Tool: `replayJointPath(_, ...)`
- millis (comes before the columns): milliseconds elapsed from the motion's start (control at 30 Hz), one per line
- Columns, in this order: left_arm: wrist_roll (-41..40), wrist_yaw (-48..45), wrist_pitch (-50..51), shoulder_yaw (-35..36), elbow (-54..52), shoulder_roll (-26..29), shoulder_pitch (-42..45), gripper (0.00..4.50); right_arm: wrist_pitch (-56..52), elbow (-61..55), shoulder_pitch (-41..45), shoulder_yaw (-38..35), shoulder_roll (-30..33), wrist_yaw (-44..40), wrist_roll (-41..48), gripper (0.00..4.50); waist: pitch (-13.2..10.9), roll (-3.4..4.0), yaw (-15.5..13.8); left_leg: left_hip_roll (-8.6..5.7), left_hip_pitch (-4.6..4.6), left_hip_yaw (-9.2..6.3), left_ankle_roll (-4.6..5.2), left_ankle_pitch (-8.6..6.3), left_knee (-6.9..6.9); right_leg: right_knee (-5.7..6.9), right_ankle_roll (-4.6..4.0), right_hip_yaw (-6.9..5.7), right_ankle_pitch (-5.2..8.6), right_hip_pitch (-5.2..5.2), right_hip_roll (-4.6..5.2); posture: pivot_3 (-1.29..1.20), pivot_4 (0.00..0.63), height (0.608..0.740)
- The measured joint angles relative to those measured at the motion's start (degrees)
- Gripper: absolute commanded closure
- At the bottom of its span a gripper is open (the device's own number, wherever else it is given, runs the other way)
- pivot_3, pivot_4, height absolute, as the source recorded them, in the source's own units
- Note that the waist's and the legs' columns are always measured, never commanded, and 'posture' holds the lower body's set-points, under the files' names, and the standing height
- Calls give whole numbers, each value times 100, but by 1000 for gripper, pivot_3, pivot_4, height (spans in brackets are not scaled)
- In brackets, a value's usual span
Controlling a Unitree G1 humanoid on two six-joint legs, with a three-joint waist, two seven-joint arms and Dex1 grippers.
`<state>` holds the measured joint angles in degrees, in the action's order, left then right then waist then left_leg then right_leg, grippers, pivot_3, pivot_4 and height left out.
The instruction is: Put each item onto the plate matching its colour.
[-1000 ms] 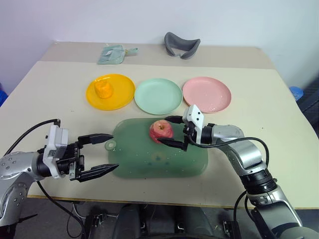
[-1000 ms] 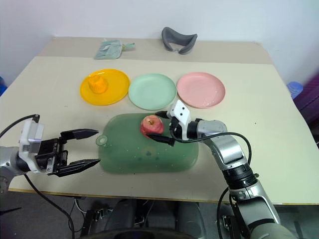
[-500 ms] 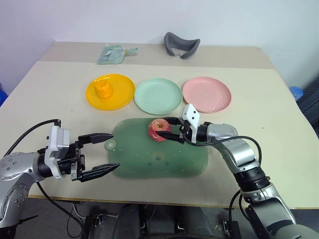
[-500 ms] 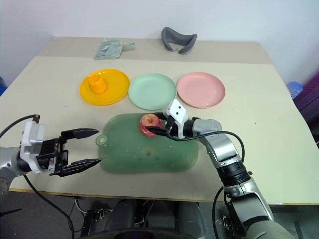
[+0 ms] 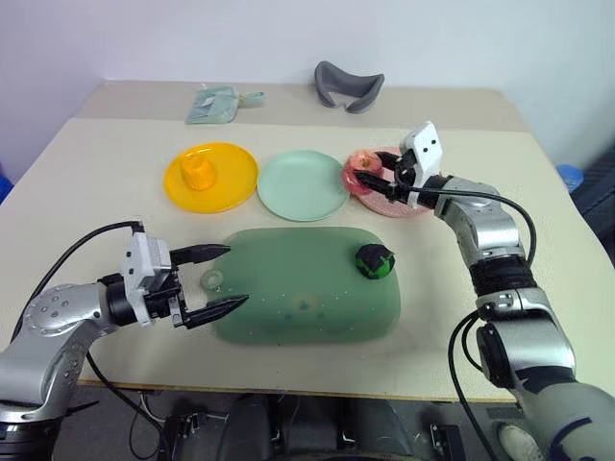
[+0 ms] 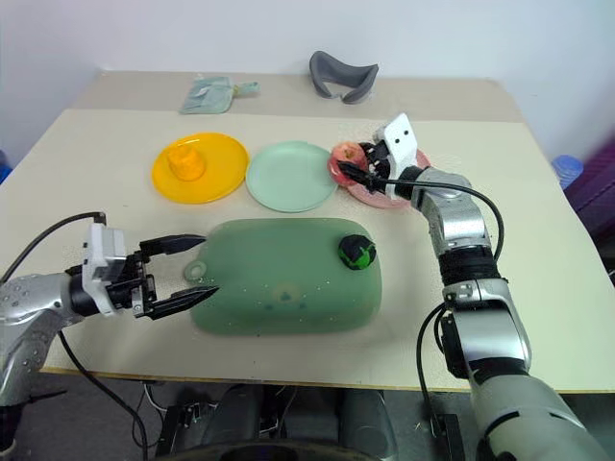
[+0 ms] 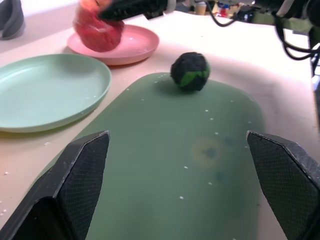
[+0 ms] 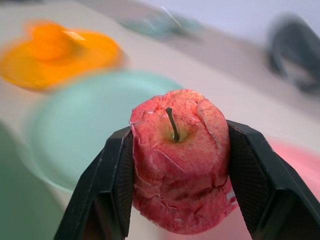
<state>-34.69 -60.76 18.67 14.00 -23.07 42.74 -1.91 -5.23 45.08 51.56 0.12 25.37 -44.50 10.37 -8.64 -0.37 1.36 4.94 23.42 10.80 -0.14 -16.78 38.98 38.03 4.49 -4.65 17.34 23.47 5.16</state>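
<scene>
My right gripper (image 5: 371,179) is shut on the red-pink apple (image 5: 365,164), holding it just above the near-left rim of the pink plate (image 5: 384,206). In the right wrist view the apple (image 8: 180,160) sits upright between both fingers. A yellow-orange lumpy item (image 5: 199,173) rests on the yellow plate (image 5: 231,182). Nothing lies on the mint green plate (image 5: 303,185). The dark green round vegetable (image 5: 375,261) lies on the right part of the large green mat (image 5: 298,293). Off the mat's left edge my left gripper (image 5: 235,276) stands open with nothing between its fingers.
At the back of the table lie a grey curved pad (image 5: 349,86) and a pale green pouch (image 5: 216,104). The three plates stand in a row across the table's middle. Bare tabletop stretches to the right of the mat and the pink plate.
My right gripper shut on the apple, lifted it off the mat and carried it away to the pink plate. The dark green vegetable now shows on the mat. My left gripper edged toward the mat.
</scene>
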Motion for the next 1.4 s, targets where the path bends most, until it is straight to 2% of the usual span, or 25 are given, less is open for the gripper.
replayJointPath(200,44,6,-49,-40,43,-28,-14,0,872,1751,612,-132,1,101,-234,2419,-8,13,83,1,0,-1,-1,1,3,2,1,0,0,-3,0,0,150,740)
replayJointPath(233,44,6,-50,-39,43,-28,-16,0,943,1908,680,-164,-14,119,-245,1454,-8,13,93,1,-1,-2,-1,1,3,2,1,0,0,-4,0,0,150,740)
replayJointPath(267,44,7,-50,-39,42,-28,-17,0,1006,2037,739,-189,-26,145,-259,1122,-8,13,104,1,-1,-2,-1,1,2,2,1,0,0,-3,0,0,150,740)
replayJointPath(333,41,10,-50,-39,41,-28,-20,0,1153,2177,761,-209,-33,221,-312,92,-8,14,111,2,0,-3,-1,1,2,2,1,0,0,-3,0,0,150,740)
replayJointPath(500,31,9,-48,-39,39,-27,-32,0,1223,2102,759,-328,15,166,-330,37,-17,28,116,2,0,-3,-2,1,1,3,1,2,0,-1,0,0,150,740)
replayJointPath(633,28,-14,-36,-53,34,-21,-18,0,959,1094,492,-386,306,-335,-173,37,-20,34,86,2,0,-8,-1,1,1,1,2,3,0,-3,2,0,150,740)
replayJointPath(733,23,-50,-11,-102,47,-5,16,0,279,-322,-340,-535,716,-791,181,37,-20,33,20,1,1,-16,0,0,1,-2,3,3,0,-5,5,0,150,740)
replayJointPath(867,24,-131,-8,-185,145,13,192,0,-1030,-2530,-1951,-618,1109,-1240,821,37,-20,34,-37,2,0,-17,-1,0,1,0,2,3,0,-2,2,0,150,740)
replayJointPath(1033,20,-282,53,-286,277,43,416,0,-2329,-4483,-3215,-719,1163,-1203,1621,37,-21,35,-23,2,-3,-16,-1,0,2,2,2,4,-1,-3,0,0,150,740)
replayJointPath(1167,20,-362,81,-386,395,51,535,0,-2669,-5111,-3629,-620,1164,-1153,1801,37,-20,33,-45,1,-3,-17,0,0,3,0,2,4,-1,-4,0,0,150,740)
replayJointPath(1400,24,-432,83,-419,497,49,693,0,-2658,-5105,-3782,-210,1020,-1161,1756,37,-20,33,-53,0,-2,-17,1,0,4,0,2,4,-1,-4,0,0,150,740)
